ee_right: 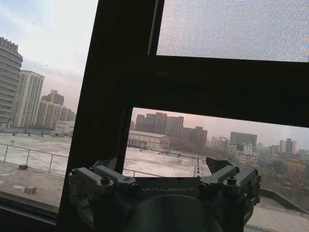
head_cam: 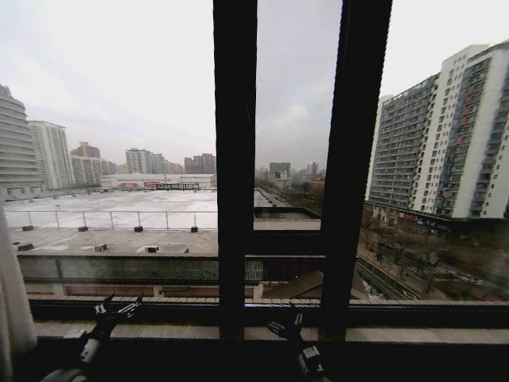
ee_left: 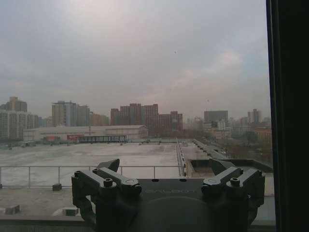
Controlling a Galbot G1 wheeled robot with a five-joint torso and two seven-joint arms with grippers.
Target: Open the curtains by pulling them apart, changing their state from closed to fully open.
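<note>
Head view: bunched curtains (head_cam: 11, 302) at far left, window frame (head_cam: 235, 159) ahead, left end effector (head_cam: 117, 309) and right end effector (head_cam: 286, 325) both released, low.

black window frame bars (head_cam: 235, 159), grey overcast sky, city bldgs (head_cam: 445, 135), flat rooftop (head_cam: 119, 211)

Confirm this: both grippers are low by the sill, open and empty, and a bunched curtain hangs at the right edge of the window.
Wrong side. The head view shows the bunched curtain at the left edge. The rest holds: left gripper and right gripper sit low by the sill, open and empty.
</note>
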